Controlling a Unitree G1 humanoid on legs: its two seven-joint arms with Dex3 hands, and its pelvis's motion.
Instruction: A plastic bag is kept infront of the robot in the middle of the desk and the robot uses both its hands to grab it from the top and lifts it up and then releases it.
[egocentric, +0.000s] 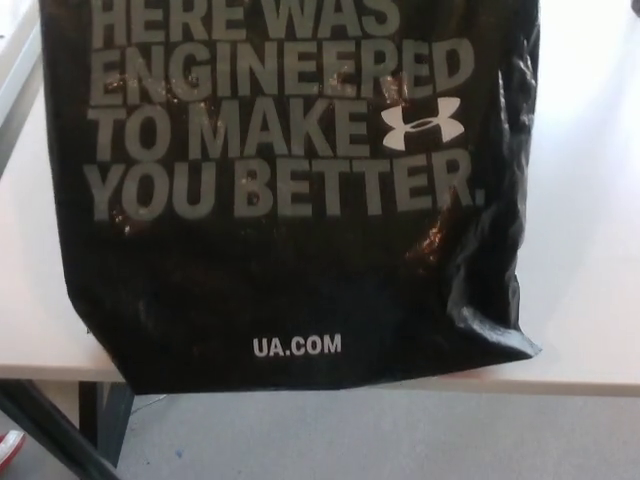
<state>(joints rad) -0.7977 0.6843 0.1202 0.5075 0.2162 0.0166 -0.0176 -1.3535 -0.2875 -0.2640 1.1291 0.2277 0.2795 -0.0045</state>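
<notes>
Neither hand showed, so I couldn't tell their grip; the bag (290, 200) hung lifted, filling my view, with surface (590, 250) at 3 o'clock; release remained.

Plastic bag (300, 290) is glossy black with grey block lettering, white logo at 2 o'clock; desk (590, 250) white, floor (400, 440) grey.
</notes>
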